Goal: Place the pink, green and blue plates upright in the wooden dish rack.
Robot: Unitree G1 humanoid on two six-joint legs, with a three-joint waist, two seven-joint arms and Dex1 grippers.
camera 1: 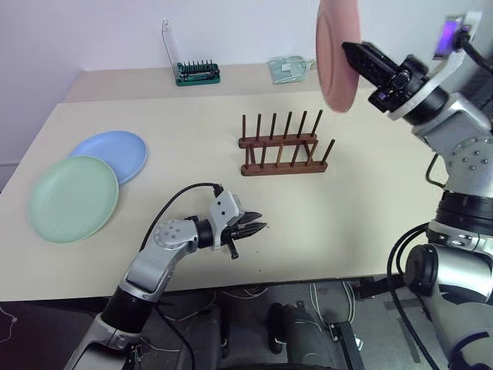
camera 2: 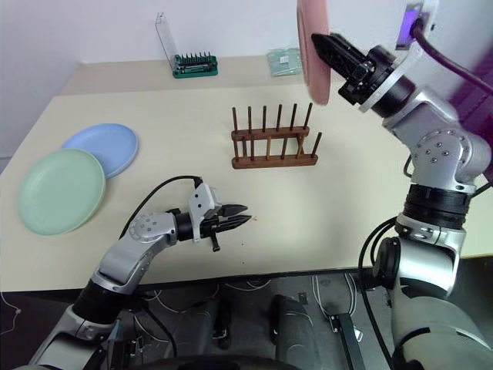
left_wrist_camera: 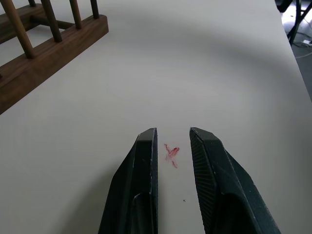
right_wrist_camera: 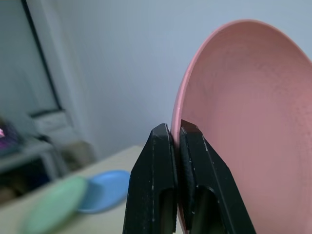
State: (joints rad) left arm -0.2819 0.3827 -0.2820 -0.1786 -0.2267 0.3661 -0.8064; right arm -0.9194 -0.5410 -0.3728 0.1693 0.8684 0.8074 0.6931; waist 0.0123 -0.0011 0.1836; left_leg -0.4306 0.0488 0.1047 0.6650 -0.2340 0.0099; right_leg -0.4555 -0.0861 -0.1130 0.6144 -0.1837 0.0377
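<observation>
Pink plate upright in right pincer

Rack: mid-table, empty.
Plates: two flat at table's left; one nearer, overlapping the far one.
Third plate: on edge, in air right of and above rack, in right gripper.
Bit case: far edge, behind rack.
Left gripper: before rack, just over table.

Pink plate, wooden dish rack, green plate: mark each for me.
pink plate [camera 1: 336, 55], left eye view, middle of its raised face.
wooden dish rack [camera 1: 281, 167], left eye view, near base rail.
green plate [camera 1: 73, 198], left eye view, centre of its dish.
</observation>
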